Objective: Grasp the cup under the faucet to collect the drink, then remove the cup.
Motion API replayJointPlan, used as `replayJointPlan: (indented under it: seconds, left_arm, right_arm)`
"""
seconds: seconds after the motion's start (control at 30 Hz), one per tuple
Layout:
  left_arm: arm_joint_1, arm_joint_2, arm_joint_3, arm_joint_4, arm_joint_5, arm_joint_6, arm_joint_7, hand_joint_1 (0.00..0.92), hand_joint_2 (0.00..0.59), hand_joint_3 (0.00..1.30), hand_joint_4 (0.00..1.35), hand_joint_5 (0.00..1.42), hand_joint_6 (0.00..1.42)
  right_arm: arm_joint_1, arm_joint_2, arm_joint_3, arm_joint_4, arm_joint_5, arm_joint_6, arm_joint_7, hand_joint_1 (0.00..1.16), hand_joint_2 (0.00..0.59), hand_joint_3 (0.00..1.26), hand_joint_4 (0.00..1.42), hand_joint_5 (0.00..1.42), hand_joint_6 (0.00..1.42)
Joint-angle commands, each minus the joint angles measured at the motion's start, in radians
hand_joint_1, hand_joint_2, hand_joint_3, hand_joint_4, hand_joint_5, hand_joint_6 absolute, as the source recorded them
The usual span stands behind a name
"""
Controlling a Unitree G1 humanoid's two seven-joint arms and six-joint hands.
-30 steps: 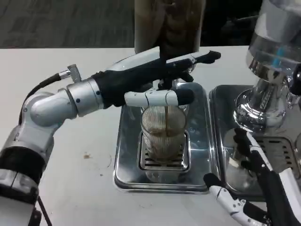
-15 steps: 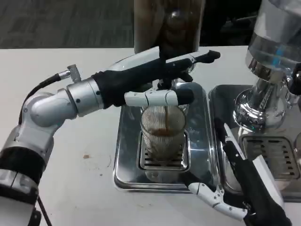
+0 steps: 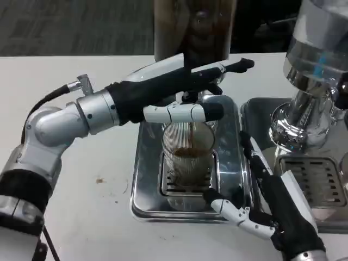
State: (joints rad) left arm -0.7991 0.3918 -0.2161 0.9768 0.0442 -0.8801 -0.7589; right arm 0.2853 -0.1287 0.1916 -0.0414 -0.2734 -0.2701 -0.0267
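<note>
Your right hand [image 3: 261, 209] is closing in on the cup [image 3: 188, 160] from the tray's [image 3: 145, 179] front right corner — fingers spread, holding nothing. The drink is rising in the cup at the tray's middle; your left hand [image 3: 187, 95] is pressing the faucet [image 3: 191, 98] — be ready to grasp.

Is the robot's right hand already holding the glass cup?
No, the right hand hovers open beside the ribbed glass cup, its fingers apart from the glass.

We have a single head view, looking steeply down and forward from close above the white table [image 3: 81, 163], with the silver forearms entering from the near edge.
</note>
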Motion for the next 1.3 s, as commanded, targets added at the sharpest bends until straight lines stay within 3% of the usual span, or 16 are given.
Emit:
replayJointPlan:
  seconds: [0.03, 0.53, 1.3]
  left_arm:
    - [0.041, 0.039, -0.013, 0.048, 0.054, 0.051, -0.011, 0.0, 0.098, 0.05, 0.0, 0.0, 0.0]
    - [0.046, 0.022, 0.026, 0.051, -0.025, 0.083, -0.073, 0.0, 0.1, 0.06, 0.0, 0.0, 0.0]
    - [0.047, -0.009, 0.089, 0.02, -0.124, 0.154, -0.162, 0.0, 0.105, 0.11, 0.0, 0.01, 0.04]
  right_arm:
    - [-0.028, 0.006, -0.01, 0.021, 0.007, 0.003, -0.002, 0.65, 0.195, 0.0, 0.0, 0.0, 0.0]
    - [-0.112, 0.008, -0.016, 0.102, 0.002, 0.003, -0.001, 0.65, 0.207, 0.0, 0.0, 0.0, 0.0]
    - [-0.097, 0.014, -0.023, 0.09, -0.004, -0.001, -0.018, 0.64, 0.211, 0.0, 0.0, 0.0, 0.0]
